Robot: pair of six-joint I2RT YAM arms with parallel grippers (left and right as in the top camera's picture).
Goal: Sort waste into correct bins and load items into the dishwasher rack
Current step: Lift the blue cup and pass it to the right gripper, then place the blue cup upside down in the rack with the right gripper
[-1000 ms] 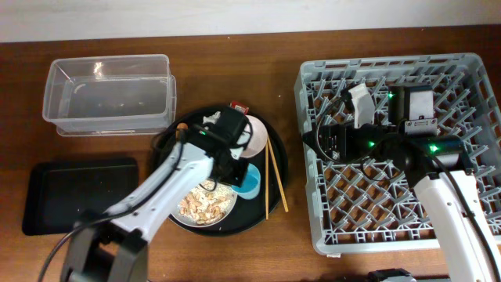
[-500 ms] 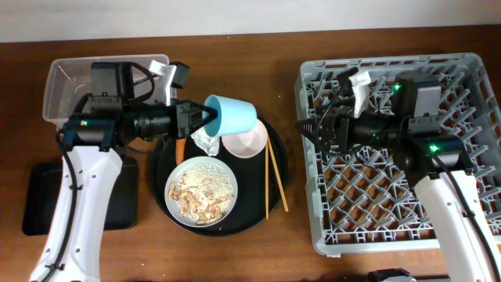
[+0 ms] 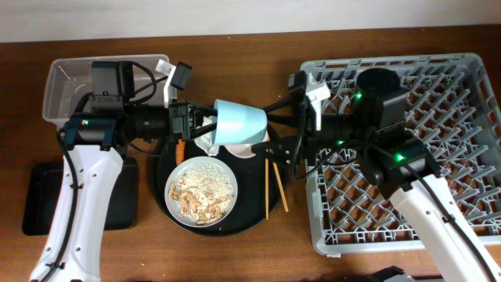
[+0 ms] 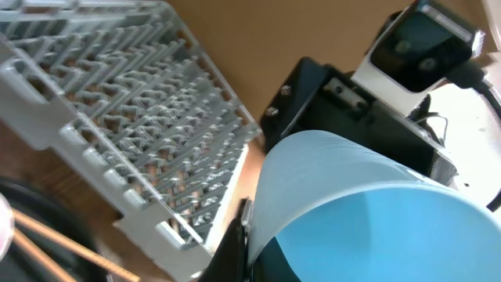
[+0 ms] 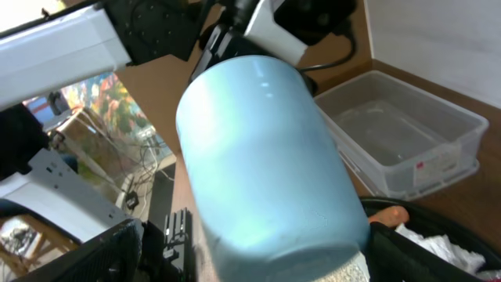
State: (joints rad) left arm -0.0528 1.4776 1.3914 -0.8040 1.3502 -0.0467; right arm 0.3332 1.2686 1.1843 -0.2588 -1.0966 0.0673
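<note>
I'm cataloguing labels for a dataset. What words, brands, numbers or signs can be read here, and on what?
No text can be read in any view.
Small red mark on the wall of the clear tub, right wrist view: too small and blurred to read.

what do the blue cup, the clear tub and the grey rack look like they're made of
blue cup: probably plastic or melamine; smooth, even colour with a soft sheen, though glazed ceramic can't be ruled out.
clear tub: transparent plastic, glossy; the table shows through its walls.
grey rack: moulded plastic with a dull finish, formed as one lattice of thin ribs and pegs.
</note>
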